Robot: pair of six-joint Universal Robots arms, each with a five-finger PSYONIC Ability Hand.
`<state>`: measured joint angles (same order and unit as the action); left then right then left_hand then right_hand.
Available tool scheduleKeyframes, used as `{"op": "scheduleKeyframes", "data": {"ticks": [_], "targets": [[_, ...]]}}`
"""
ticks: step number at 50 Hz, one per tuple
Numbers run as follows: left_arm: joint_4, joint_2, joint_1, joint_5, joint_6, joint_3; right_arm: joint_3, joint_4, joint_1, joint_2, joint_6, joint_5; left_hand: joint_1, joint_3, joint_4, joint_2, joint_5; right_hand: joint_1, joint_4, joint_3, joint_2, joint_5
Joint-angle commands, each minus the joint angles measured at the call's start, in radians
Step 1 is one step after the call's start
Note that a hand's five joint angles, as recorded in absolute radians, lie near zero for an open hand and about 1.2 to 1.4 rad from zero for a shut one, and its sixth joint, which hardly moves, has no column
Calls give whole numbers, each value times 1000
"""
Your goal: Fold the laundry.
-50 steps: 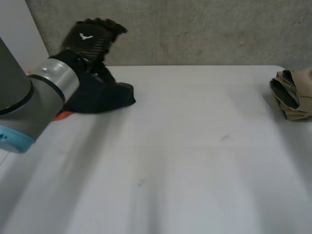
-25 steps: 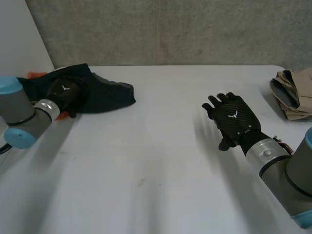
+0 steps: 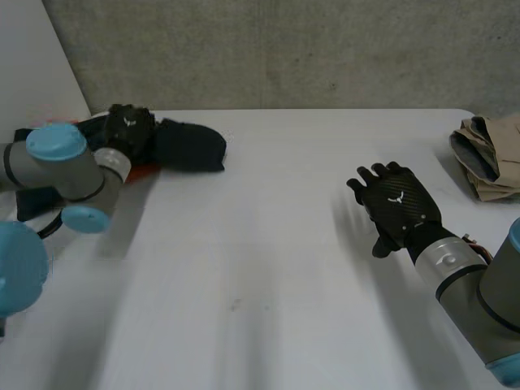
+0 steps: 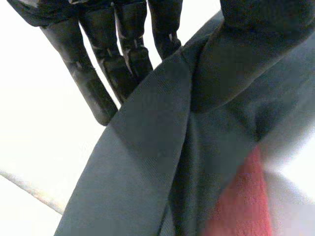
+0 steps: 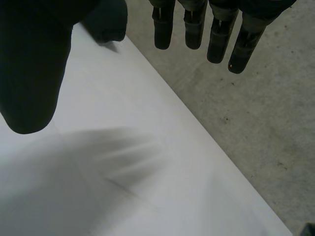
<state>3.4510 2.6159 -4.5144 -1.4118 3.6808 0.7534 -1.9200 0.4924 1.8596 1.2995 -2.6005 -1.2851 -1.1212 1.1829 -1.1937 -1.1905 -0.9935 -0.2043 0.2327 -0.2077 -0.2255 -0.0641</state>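
A white table stands before a grey concrete wall. Upper left, the left hand pinches a bunched dark grey cloth between straight fingers and thumb, with a red cloth beneath it. Centre right, the right hand hovers with its fingers spread. A folded beige garment lies at the right edge.
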Motion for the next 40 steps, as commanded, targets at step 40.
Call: {"op": "scheduleKeyframes", "data": {"ticks": [40], "targets": [[-228,-576,113,45,-174,661,811,-661,43,-216,-193,1,905,-966,977,974,952,30,-58,33,51,64]]}}
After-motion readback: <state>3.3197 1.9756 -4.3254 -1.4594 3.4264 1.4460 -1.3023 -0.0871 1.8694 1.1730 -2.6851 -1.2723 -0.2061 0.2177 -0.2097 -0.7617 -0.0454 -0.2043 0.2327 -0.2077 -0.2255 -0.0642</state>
